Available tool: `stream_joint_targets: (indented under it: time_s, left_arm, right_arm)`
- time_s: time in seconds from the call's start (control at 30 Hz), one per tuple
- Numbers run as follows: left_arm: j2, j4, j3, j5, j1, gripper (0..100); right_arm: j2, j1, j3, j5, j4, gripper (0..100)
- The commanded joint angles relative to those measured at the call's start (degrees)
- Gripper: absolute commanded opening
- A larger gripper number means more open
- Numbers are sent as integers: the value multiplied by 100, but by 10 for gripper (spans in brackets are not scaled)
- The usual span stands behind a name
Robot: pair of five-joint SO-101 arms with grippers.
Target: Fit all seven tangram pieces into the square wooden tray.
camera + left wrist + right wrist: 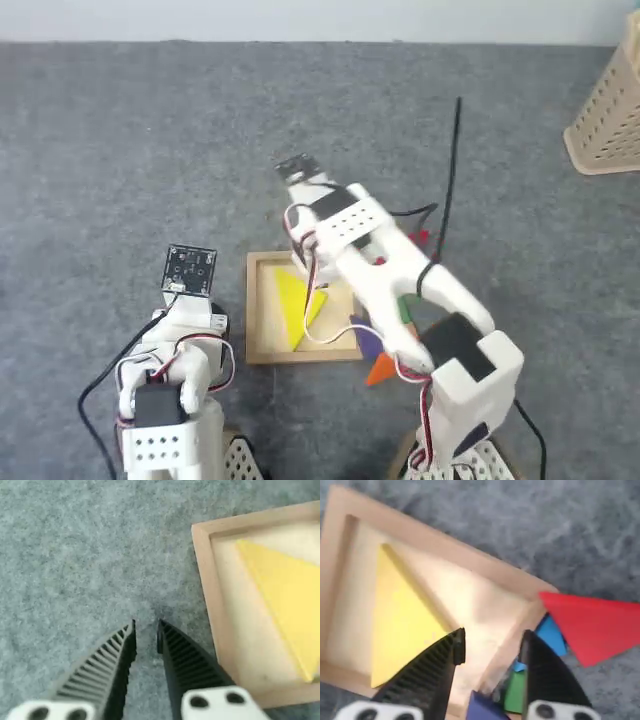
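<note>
- I have the square wooden tray [253, 312] lying on the grey carpet [150, 130] between the two arms, nearer my left arm's side.
- One piece lies inside it: the yellow triangle [293, 300], flat on the tray floor. In the left wrist view one of the triangle's [285, 595] points is close to a corner of the tray [202, 580].
- My left gripper [146, 627] is over bare carpet just beside the outer wall of the tray. Its fingers are a narrow gap apart with nothing between them. I cannot tell whether the tips touch the carpet.
- My right gripper [493, 637] hangs over the tray [445, 545], with the jaws partly open and nothing in them. One finger lies over the tray floor next to the yellow triangle [395, 625], the other over the rim on the far side from it.
- Just outside that rim I see a red triangle [595, 622] on the carpet. A blue piece [551, 632] is tucked against its edge, and a green piece [515, 692] and a purple piece [482, 707] lie close by.
- From the high view, the purple piece [368, 340] and an orange piece [380, 372] lie off the tray's corner nearest the right arm's base. The green piece [405, 310] peeks out from under that arm.
- For writing, the small dark circuit board [190, 270] on my left arm's wrist carries marks too small for me to read.
- A pale perforated container [610, 110] stands at the far edge of the carpet, well apart from the tray.
- A black cable [455, 170] runs over the carpet beyond the right arm.
</note>
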Motion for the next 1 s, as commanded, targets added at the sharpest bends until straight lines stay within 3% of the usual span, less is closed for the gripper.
stream_joint_targets:
  time_s: [0.0,0.23,0.37,0.57,0.97]
  left_arm:
    - [-123,0,-48,44,9,71]
    - [-123,0,-48,44,9,71]
    - [-123,0,-48,44,9,71]
    - [-123,0,-48,44,9,71]
    - [-123,0,-48,44,9,71]
  right_arm:
    - [-233,154,-220,273,13,143]
    - [-1420,171,1046,325,-848,55]
    - [-1833,171,1793,334,-1297,53]
    - [-1156,251,1943,334,-1666,53]
    - [-681,1367,1530,299,-1648,53]
